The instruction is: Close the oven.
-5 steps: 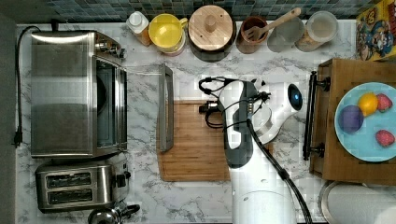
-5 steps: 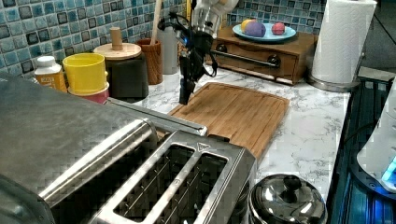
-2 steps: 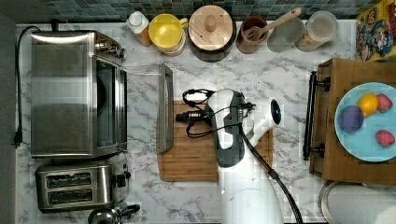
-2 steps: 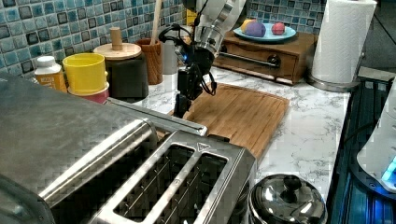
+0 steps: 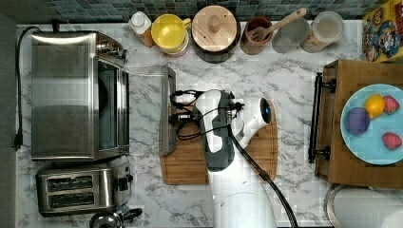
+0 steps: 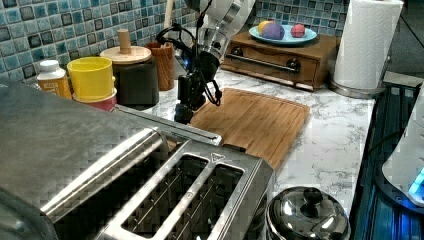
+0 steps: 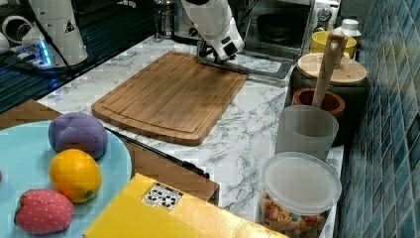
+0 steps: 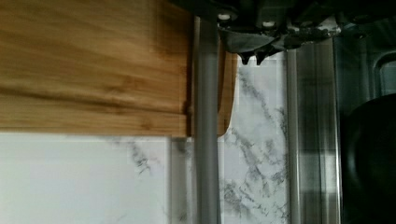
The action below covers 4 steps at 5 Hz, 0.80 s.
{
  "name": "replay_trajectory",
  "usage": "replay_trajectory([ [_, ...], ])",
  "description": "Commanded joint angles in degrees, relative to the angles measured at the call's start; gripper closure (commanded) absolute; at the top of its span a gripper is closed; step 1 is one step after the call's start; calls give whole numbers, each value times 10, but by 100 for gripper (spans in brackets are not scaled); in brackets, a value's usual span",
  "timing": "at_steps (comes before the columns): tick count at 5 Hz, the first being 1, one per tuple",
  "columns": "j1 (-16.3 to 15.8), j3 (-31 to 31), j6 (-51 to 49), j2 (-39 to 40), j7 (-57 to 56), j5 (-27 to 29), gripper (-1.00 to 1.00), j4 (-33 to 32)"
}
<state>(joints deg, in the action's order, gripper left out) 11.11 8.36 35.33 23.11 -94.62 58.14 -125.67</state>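
Note:
The stainless-steel oven stands at the top view's left with its glass door folded down flat over the counter. The door's metal bar handle runs along its free edge. My gripper hangs just beside that handle, over the edge of the cutting board. In the left view the gripper points down, low over the door's edge. In the wrist view the fingertips sit close together, shut on nothing, right next to the handle bar.
A two-slot toaster and a kettle lid sit beside the oven. Jars, a yellow cup and a utensil pot line the back wall. A wooden box with a fruit plate stands at the top view's right.
The arm has swung toward the top view's left, from the middle of the cutting board to the oven door's handle. The door has not moved.

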Motion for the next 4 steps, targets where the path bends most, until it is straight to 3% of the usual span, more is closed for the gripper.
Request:
replay_trajectory([
  [1, -24, 32, 45, -15, -3, 43, 100, 49],
  [4, -66, 71, 30, -73, 69, 17, 100, 35],
])
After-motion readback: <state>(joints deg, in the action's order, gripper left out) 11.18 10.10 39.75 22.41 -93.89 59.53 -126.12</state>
